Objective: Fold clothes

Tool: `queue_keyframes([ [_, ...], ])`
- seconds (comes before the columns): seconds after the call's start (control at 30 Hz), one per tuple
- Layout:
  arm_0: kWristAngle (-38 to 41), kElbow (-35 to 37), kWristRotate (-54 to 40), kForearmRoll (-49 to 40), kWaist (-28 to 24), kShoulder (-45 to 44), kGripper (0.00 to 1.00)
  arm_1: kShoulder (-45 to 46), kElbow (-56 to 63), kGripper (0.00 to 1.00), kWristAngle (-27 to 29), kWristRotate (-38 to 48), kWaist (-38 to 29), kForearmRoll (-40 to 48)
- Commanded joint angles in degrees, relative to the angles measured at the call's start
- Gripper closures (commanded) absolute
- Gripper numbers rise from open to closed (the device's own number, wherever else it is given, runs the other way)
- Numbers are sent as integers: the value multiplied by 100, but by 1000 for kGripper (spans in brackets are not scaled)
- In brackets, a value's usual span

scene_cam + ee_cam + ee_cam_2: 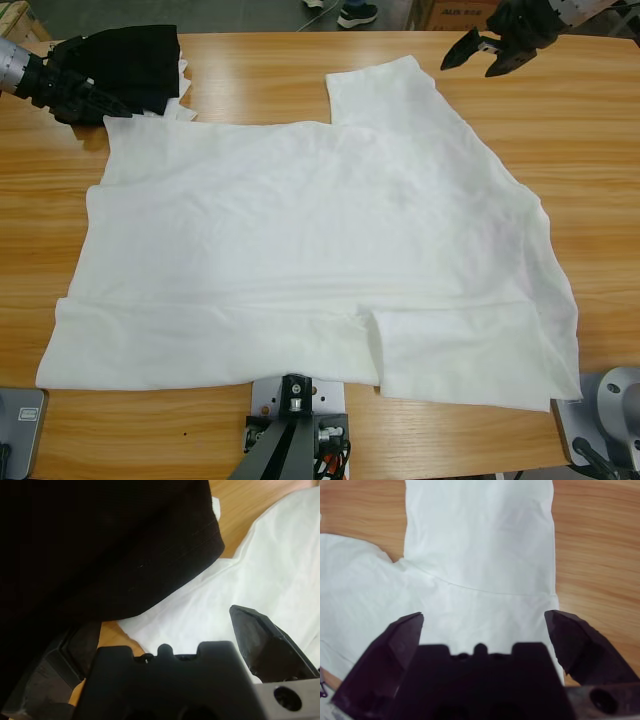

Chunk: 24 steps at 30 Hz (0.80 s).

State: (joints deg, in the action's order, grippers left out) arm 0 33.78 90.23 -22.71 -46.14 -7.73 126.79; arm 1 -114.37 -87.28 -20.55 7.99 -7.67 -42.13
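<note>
both grippers w/ jaws wide open & holding nothing, left gripper (95, 100) by black garment (140, 62) could grab it, not white t-shirt (300, 250), right gripper (480, 55) above sleeve.

There is one big white T-shirt (300, 250) in the middle of one wooden counter (590, 150). There is one small black garment (140, 60) at 10 o'clock. There are two pincers: the left pincer (95, 100) at 10 o'clock and the right pincer (478, 58) at 1 o'clock. Each pincer has two black jaws.
</note>
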Motion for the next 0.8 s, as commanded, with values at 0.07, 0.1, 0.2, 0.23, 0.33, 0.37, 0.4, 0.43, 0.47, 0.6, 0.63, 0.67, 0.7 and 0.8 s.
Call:
queue_keyframes([
  [0.07, 67, -11, 47, 68, 105, 373, 311, -238, -79, 0, -81, -69, 82, -32],
  [0.1, 69, -13, 42, 61, 105, 373, 388, -235, -79, 0, -81, -69, 82, -32],
  [0.2, 63, -13, 12, 31, 105, 369, 491, -226, -79, 0, -90, -69, 82, -32],
  [0.23, 51, -15, 2, 21, 105, 364, 563, -226, -79, 0, -90, -69, 82, -32],
  [0.33, 23, -23, -12, 7, 100, 355, 727, -215, -70, 0, -90, -69, 83, -41],
  [0.37, 23, -29, -19, 8, 102, 355, 784, -208, -70, 0, -95, -69, 82, -41],
  [0.4, 23, -36, -25, 8, 105, 353, 821, -208, -72, 0, -98, -69, 85, -41],
  [0.43, 16, -48, -35, 8, 105, 343, 948, -210, -79, 0, -97, -69, 83, -41],
  [0.47, 14, -66, -55, 8, 105, 327, 1000, -222, -82, 0, -90, -69, 90, -34],
  [0.6, 11, -136, -102, 5, 170, 264, 1000, -460, -258, 0, -86, -68, 240, 56],
  [0.63, 14, -148, -111, -1, 195, 259, 1000, -549, -369, 0, -141, -69, 301, 52],
  [0.67, 11, -166, -123, -4, 230, 259, 1000, -643, -516, 0, -222, -69, 352, 40],
  [0.7, 4, -182, -128, -13, 269, 257, 1000, -734, -655, 0, -278, -69, 405, 30],
  [0.8, -67, -233, -128, -37, 399, 206, 1000, -1117, -1088, 8, -332, -64, 537, -28],
])
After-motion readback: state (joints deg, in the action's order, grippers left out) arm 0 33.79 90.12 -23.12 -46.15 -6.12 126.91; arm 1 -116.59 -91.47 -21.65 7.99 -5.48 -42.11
